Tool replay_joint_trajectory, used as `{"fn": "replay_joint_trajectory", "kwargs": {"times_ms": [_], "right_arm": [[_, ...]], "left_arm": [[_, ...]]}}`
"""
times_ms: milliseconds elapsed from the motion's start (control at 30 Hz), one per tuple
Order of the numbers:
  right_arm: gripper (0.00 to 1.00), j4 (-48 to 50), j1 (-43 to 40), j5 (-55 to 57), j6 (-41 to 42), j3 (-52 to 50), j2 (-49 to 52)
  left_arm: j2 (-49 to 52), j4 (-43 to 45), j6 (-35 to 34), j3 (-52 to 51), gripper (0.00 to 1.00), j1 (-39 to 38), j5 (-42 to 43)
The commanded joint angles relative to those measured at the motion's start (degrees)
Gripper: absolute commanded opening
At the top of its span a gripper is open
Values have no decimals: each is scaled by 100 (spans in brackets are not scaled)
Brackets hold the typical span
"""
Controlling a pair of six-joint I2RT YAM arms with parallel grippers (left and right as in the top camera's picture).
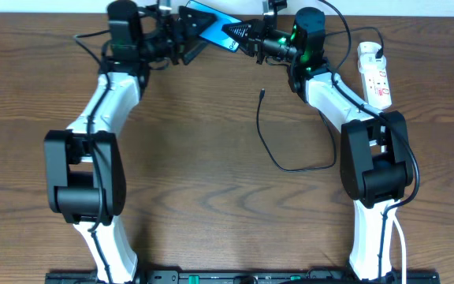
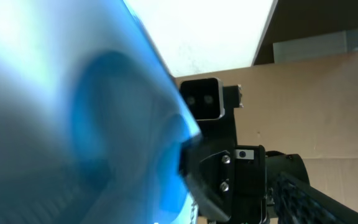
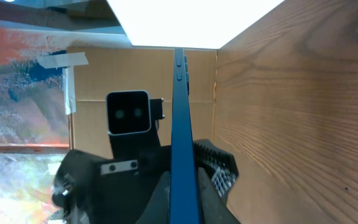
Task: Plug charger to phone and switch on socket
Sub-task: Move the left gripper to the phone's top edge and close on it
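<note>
The wooden bench [image 1: 211,205] carries everything, and both my arms reach to its far edge. At the far right lies the socket [image 1: 375,75], a white strip with small red marks, its length running from near to far.

The phone [image 1: 211,28] is up at the far middle, held by my right gripper alone. From overhead it is a dark-edged slab with a bright blue-cyan back. In my right wrist view I see it edge-on as a thin dark blue line with side buttons. In my left wrist view it is a blue blur filling most of the picture.

My left gripper [image 1: 186,38] is open near one end of the phone. My right gripper [image 1: 241,35] is clamped on the other end, a finger against each face. The phone's long axis runs slantwise from my left gripper, farther back, towards my right gripper, a little nearer.

The charger [image 1: 268,146] lies loose on the bench, a thin black cable looping under my right arm. Its small tip [image 1: 263,93] points towards the far edge, well apart from the phone.
</note>
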Motion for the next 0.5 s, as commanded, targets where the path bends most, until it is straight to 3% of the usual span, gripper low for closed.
{"fn": "replay_joint_trajectory", "kwargs": {"times_ms": [0, 467], "right_arm": [[1, 59, 28, 17, 13, 120, -125], [1, 61, 50, 13, -74, 120, -125]], "left_arm": [[-52, 243, -195, -11, 91, -129, -345], [-52, 382, -444, -11, 91, -127, -859]]}}
